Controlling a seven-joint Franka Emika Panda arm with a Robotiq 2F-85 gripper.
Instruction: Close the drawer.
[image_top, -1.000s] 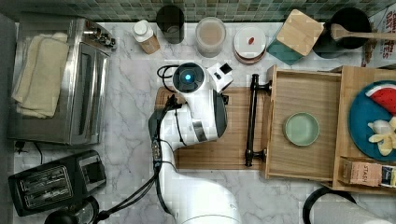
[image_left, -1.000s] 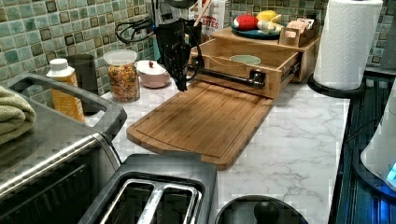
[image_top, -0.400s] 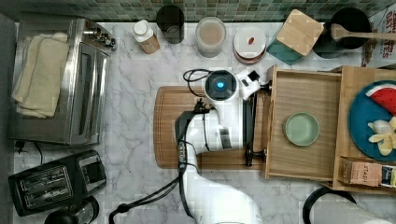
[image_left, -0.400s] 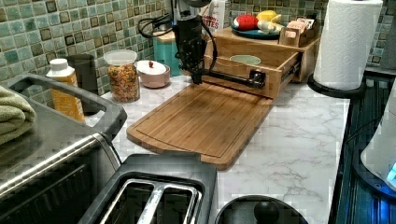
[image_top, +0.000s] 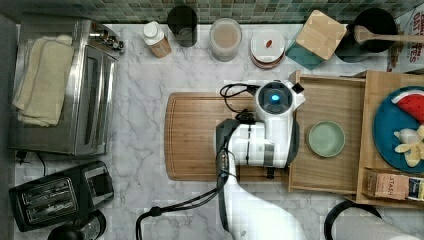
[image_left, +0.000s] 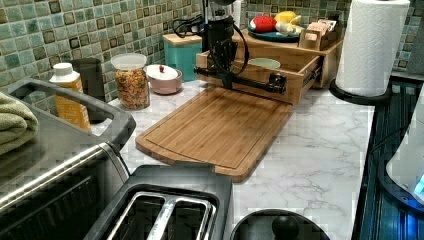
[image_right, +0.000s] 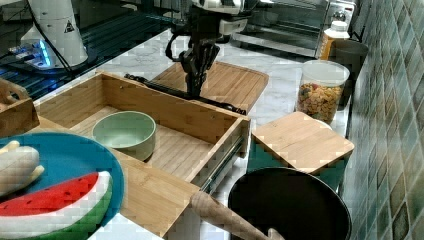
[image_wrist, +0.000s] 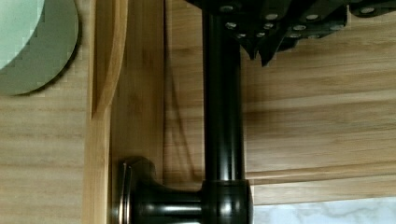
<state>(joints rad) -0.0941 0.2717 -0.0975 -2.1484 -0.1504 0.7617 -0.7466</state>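
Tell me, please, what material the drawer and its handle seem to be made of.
The drawer looks like light wood, perhaps bamboo: pale, with straight grain lines and a matte finish. The handle appears to be dark metal, black or bronze, since it is smooth and shows soft reflections; painted wood or plastic cannot be excluded.

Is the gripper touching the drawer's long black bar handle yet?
Cannot tell. In the left view the gripper overlaps the light-wood drawer's black bar handle, but neither contact nor gap shows plainly.

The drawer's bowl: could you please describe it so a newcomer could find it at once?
Start at the light-wood drawer with the long black bar handle, pulled out over the marble counter. On its floor sits a small round pale-green bowl, the drawer's sole content, unlike the blue fruit plate on top.
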